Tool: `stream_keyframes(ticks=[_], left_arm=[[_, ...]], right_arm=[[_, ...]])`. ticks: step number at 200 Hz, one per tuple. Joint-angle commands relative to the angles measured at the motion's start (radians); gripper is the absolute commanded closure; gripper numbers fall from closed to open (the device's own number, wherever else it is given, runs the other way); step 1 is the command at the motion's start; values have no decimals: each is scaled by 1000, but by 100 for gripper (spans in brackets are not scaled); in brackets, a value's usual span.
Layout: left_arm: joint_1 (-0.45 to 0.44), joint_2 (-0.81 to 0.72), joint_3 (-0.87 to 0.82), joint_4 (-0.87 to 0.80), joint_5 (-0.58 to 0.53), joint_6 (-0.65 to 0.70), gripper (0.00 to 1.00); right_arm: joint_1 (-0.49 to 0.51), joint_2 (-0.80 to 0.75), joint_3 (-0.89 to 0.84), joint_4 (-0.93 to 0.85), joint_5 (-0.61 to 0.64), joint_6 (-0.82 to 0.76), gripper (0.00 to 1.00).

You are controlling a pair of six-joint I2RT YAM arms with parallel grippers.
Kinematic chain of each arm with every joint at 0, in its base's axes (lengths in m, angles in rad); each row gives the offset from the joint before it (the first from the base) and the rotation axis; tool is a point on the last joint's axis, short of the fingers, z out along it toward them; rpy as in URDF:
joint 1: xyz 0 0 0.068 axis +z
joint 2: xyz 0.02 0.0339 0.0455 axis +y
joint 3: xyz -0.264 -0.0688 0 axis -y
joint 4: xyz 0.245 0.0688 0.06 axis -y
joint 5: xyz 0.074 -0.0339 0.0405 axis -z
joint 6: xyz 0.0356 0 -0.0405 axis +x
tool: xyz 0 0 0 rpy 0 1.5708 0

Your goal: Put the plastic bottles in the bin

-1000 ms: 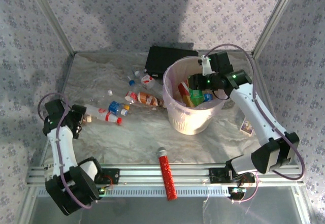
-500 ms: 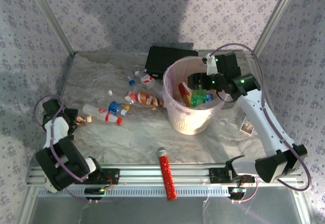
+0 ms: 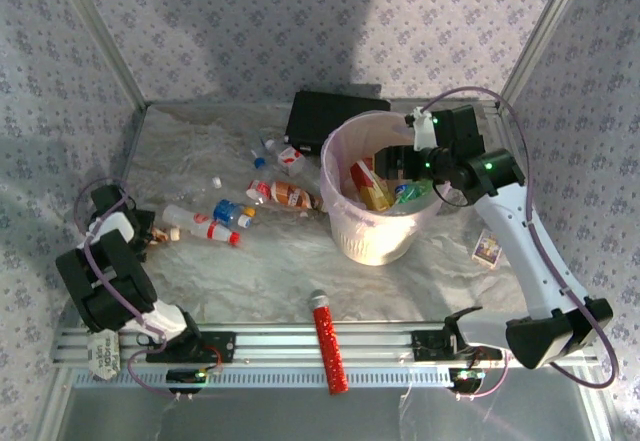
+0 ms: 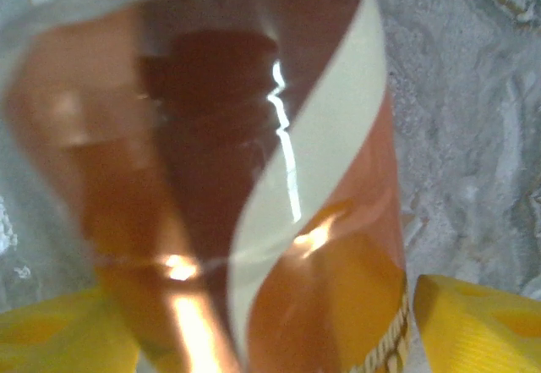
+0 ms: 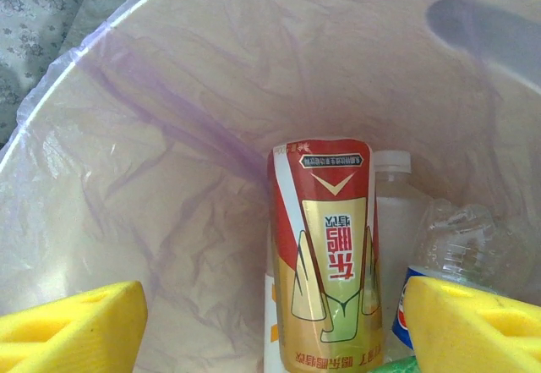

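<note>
So the left gripper is closing on an orange-label bottle, bin well off to its right (right gripper spread above it).

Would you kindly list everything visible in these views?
Bin: one, translucent pale pink, centre-right.
Bottles in bin: at least four; red-gold, clear, green.
Loose bottles: about eight, mixed caps, left of bin.
Targeted bottle: one, orange-brown label, between left gripper's fingers.
Black box: one, behind bin.
Glitter tube: one, red, front edge.
Small card: one, whitish, right of bin.
Left gripper: closing on Targeted bottle.
Right gripper: open, above bin.
</note>
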Motion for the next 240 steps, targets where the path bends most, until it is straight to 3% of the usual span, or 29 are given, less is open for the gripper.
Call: stream_keyframes(ticks=[1,49,96,109,134,175,211,240], left_arm=[[-34,14,21,6,-38,-2,28],[-81,-73,36,-49,-104,21,42],[-122,-264,69,-161,-118,93,43],[-145,-338,82,-179,-94,130,47],[-194,-454,108,-131,159,264,57],[-345,-477,204,-124,489,337,75],[-573,-475,262,-30,661,356,80],[-699,-466,272,115,769,317,83]], right_arm=[[-1,-28,29,-32,-3,15,19],[-1,-29,55,-48,-6,19,19],[4,-20,101,-44,-41,17,20],[7,-14,127,-38,-61,15,20],[37,-15,154,43,-134,29,20],[185,102,293,69,-151,6,21],[282,262,449,94,-193,36,22],[315,387,556,96,-251,56,22]])
